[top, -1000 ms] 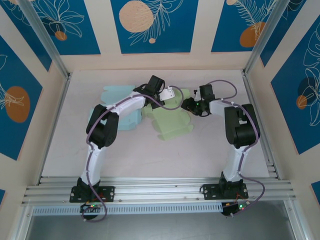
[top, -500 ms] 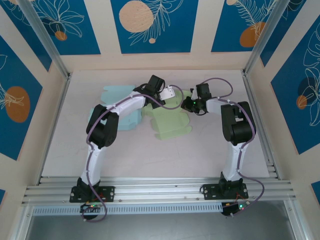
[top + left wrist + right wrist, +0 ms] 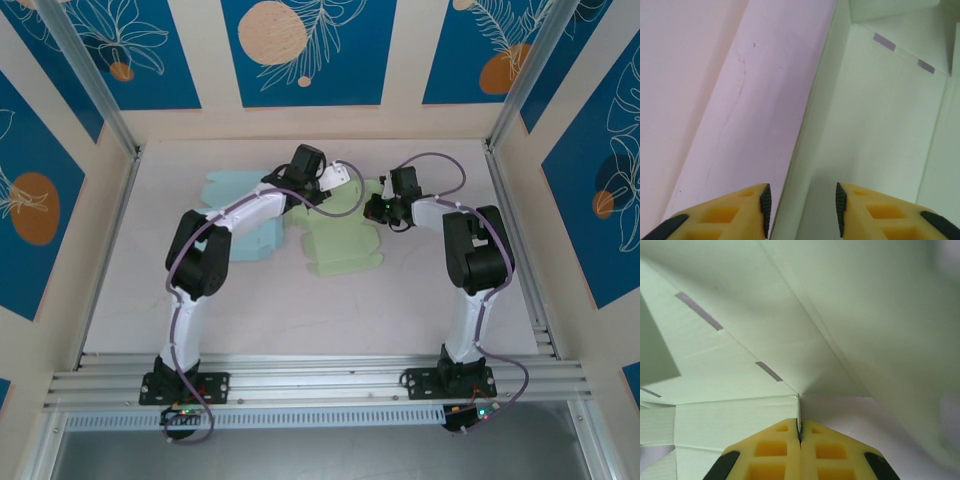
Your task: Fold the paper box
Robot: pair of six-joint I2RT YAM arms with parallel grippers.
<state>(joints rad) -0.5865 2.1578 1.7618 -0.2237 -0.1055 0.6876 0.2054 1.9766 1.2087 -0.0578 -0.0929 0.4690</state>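
1. Right end effector: the yellow jaws are pressed flat together, with a thin edge of the pale green paper box pinched in the seam. We've got a flap.
2. Left end effector: the jaws stand narrowly apart, straddling a raised edge of the same sheet. The pads aren't touching it that we can see, so there's no grip yet.
3. Out from the jaws, the box is mostly a flat blank on the counter, mid-way between the two arms. Its far edges are lifting where the arms meet it. A light blue sheet lies just to its left, partly under the left arm.
4. We judge this to be the first wall fold: one side is caught, the other is being lined up.
5. The next move calls for the left jaws to close on that edge, then a lift along the crease without dragging the blank.
6. Against a second ago, the right jaws were open and already at the blank's right edge; now they have shut on it. The left arm has reached a touch farther back.
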